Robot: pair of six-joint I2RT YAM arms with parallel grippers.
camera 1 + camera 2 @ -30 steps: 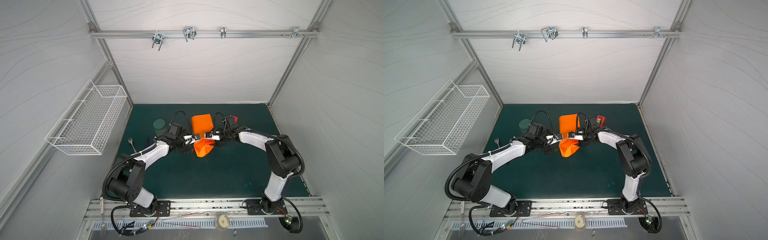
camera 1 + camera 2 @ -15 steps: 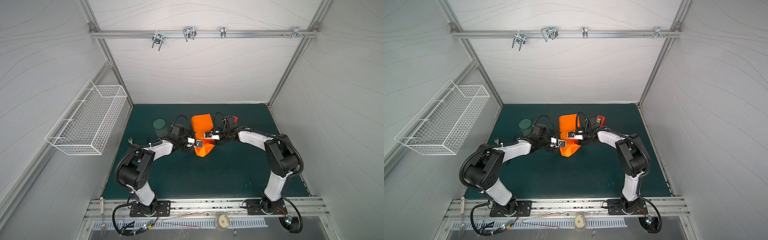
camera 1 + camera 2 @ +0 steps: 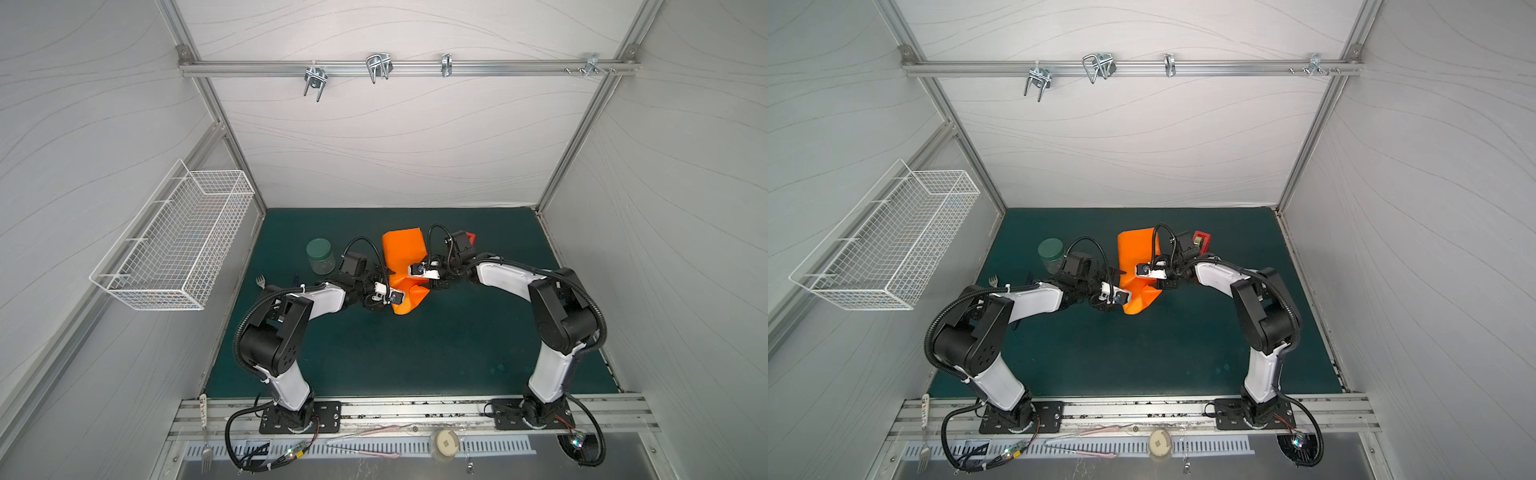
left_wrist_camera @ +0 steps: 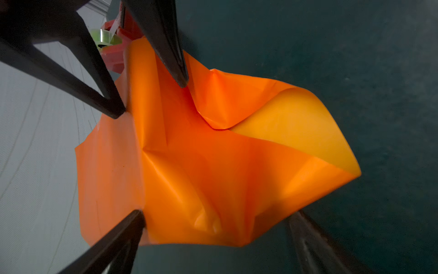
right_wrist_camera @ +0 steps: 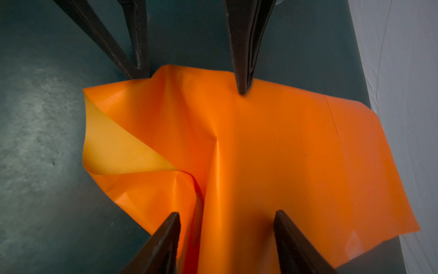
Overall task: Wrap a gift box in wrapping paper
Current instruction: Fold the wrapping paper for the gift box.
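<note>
Centre frame, both top views: paper (image 3: 402, 254) draped over unseen box — left gripper (image 4: 218, 213) spread wide astride it; right gripper (image 5: 226, 212) straddles too, open, not pinching — likely creasing folds.

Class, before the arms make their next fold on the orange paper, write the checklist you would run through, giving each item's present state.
1. Position of the gift box: cannot tell, the wrapping paper hides it.
2. The left gripper open astride the paper: ok.
3. Hold of the right gripper on the paper: none, its fingers are open astride it.
4. Paper snug and flat: not ok, one corner curls up.
5. The red tape dispenser present on the mat: ok.
</note>
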